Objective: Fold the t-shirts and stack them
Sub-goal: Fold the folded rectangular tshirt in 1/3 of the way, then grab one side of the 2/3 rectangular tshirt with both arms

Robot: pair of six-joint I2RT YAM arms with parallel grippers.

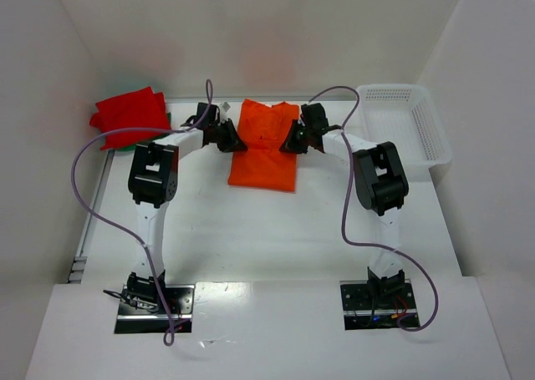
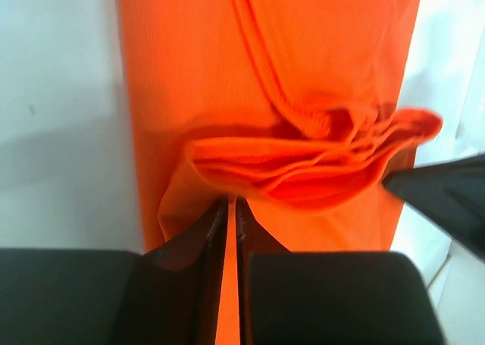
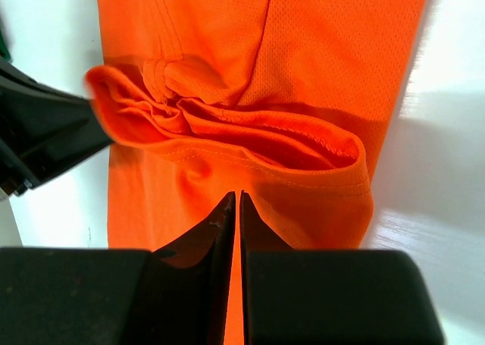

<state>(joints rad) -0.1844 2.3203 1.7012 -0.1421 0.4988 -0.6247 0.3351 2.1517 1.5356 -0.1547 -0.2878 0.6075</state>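
Left wrist: left fingers [image 2: 193, 284], right fingers [image 3: 193, 280] pinching orange t-shirt [image 2: 318, 57].

No readable text, label, brand, number or sign shows anywhere

The top camera looks down from behind over the whole desk [image 1: 251, 230], while the wrist cameras look closely along the left end effector [image 2: 232, 208] and right end effector [image 3: 234, 201] at the orange shirt [image 1: 265, 159] all three share.

A white rectangular plastic mesh basket [image 1: 435, 134] sits at the far right corner of the white desk [image 1: 251, 230], its long side along the right edge.
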